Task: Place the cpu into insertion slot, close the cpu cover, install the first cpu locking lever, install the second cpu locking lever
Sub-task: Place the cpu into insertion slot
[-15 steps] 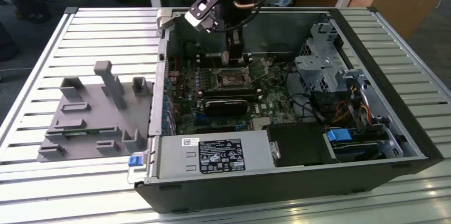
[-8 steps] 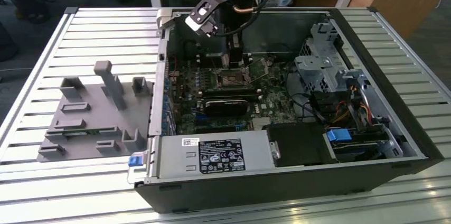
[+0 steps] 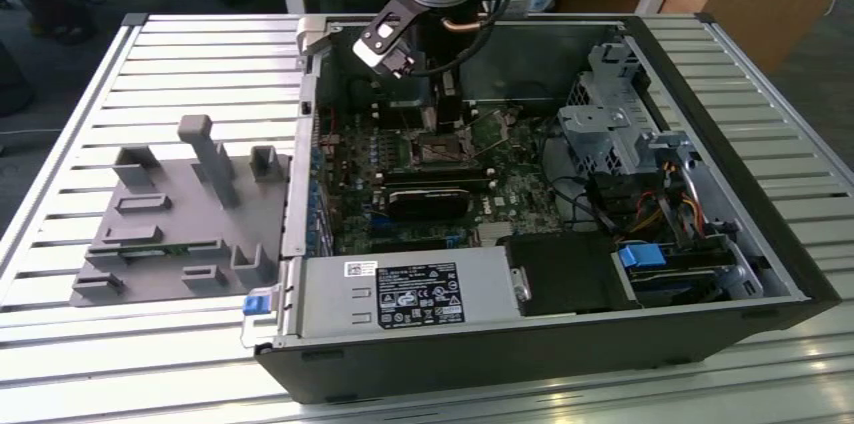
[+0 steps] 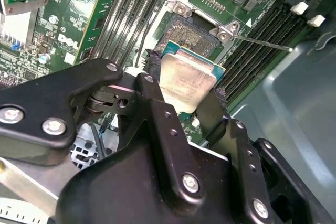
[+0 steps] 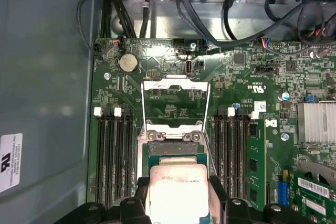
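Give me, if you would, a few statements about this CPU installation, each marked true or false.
1. The gripper holds the cpu between its fingers. True.
2. The cpu cover is closed over the socket. False: it is swung open, away from the socket.
3. The cpu lies seated in the socket. False: it is in the gripper's grip, over the socket's edge.
4. The grey fixture lies at the exterior view's left of the computer case. True.

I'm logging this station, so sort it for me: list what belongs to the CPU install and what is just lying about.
In the job: cpu, held in the gripper; cpu cover, flipped open; insertion slot; locking lever.
Lying about: power supply box; grey fixture tray; coin cell battery; memory slots.
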Action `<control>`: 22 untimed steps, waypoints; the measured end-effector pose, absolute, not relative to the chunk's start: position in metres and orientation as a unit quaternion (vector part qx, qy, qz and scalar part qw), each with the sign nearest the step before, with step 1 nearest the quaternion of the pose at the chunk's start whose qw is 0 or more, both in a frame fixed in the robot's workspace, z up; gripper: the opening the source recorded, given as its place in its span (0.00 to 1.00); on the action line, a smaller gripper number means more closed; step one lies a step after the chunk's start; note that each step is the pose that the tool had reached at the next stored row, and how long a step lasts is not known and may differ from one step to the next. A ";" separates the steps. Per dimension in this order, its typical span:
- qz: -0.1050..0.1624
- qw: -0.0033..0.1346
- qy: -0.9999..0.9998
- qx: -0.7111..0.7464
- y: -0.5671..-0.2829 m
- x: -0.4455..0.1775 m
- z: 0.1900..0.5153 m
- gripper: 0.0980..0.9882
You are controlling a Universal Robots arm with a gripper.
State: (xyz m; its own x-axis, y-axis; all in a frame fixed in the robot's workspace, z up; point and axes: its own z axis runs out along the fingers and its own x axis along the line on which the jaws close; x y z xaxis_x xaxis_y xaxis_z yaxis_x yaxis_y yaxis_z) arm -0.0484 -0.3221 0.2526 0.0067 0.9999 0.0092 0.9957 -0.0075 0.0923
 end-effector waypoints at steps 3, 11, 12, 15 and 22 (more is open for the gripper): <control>0.036 0.030 0.704 0.709 -0.322 -0.048 0.247 0.48; 0.036 0.030 0.704 0.709 -0.321 -0.048 0.239 0.48; 0.036 0.030 0.704 0.709 -0.321 -0.048 0.238 0.48; 0.036 0.030 0.704 0.709 -0.321 -0.048 0.237 0.48; 0.036 0.030 0.704 0.709 -0.321 -0.048 0.235 0.48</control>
